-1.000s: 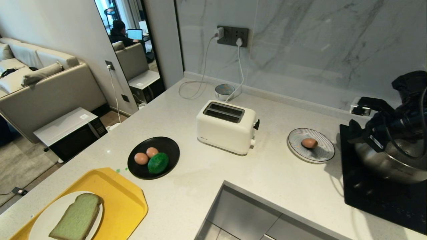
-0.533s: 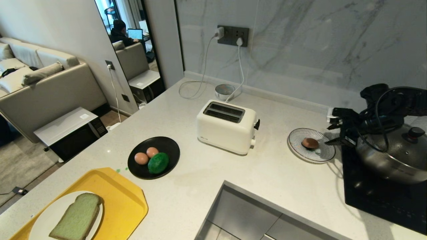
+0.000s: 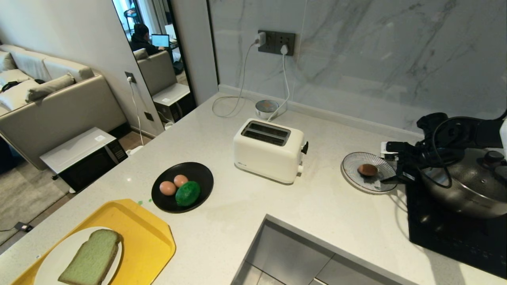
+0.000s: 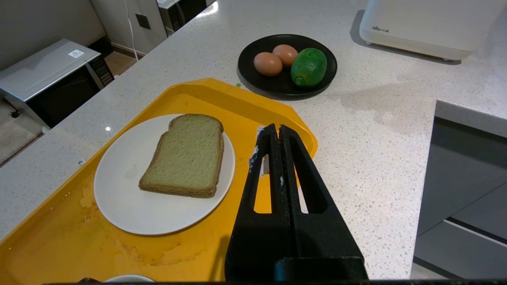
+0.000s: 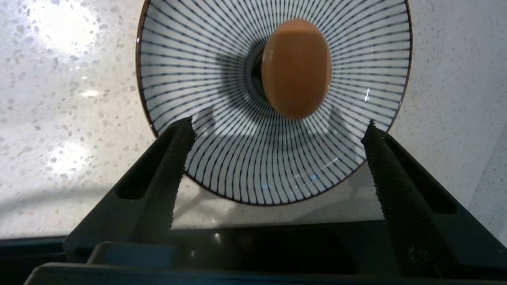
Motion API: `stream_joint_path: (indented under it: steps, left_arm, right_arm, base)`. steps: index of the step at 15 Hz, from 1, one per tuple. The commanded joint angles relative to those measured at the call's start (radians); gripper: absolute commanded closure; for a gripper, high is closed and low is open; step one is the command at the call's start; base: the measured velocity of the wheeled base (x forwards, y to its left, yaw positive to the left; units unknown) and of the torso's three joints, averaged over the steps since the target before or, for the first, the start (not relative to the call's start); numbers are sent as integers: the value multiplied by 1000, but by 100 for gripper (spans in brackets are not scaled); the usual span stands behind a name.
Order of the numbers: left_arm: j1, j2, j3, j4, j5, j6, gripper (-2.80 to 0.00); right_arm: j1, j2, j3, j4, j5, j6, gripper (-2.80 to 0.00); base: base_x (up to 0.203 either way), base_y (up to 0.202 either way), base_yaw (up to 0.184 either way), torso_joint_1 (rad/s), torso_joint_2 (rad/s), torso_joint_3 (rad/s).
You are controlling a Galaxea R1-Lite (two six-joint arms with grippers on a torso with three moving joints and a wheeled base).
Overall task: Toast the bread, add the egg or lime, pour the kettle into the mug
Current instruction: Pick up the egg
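**Egg on striped plate, right pincer spread beside it**

Left gripper (image 4: 276, 128) clenched on nothing above yellow tray (image 4: 222, 95), bread (image 4: 186, 155) on white plate (image 4: 119, 198) just beside it; eggs and lime (image 4: 309, 66) on black plate (image 4: 285, 85) farther ahead. Right gripper (image 5: 277, 130) spread wide, empty, over striped plate (image 5: 190, 59); egg (image 5: 296, 68) ahead of fingertips (image 5: 180, 134), untouched.

A grey-veined marble wall (image 3: 376, 59) backs the speckled white counter (image 3: 328, 206), with a dark socket panel (image 3: 276, 42) holding two white plugs. Beyond the counter's left edge stand a beige sofa (image 3: 47, 99) and a low silver microwave (image 3: 81, 156) on grey carpet.
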Motion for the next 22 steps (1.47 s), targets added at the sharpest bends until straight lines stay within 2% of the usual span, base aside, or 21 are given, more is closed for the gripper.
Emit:
stream_joint_path:
  steps: [1,6,9,11,22]
  left_arm:
    - [0,1,0,0,0,0,0]
    - [0,1,0,0,0,0,0]
    - [0,1,0,0,0,0,0]
    - [0,0,0,0,0,0,0]
    - [0,1,0,0,0,0,0]
  right_arm:
    - [17,23,-2,-19,4,-6,-280]
    - [46,27,-8,-22,10,-5,-280]
    - [46,-14,-6,30,45,-3,-280]
    - [45,-68,-5,75,64,32,-280]
    - [39,-180,42,153,82,81,-280]
  base:
    - [0,0,0,0,0,0]
    - [0,0,0,0,0,0]
    - [0,0,0,0,0,0]
    - [0,0,0,0,0,0]
    - [0,0,0,0,0,0]
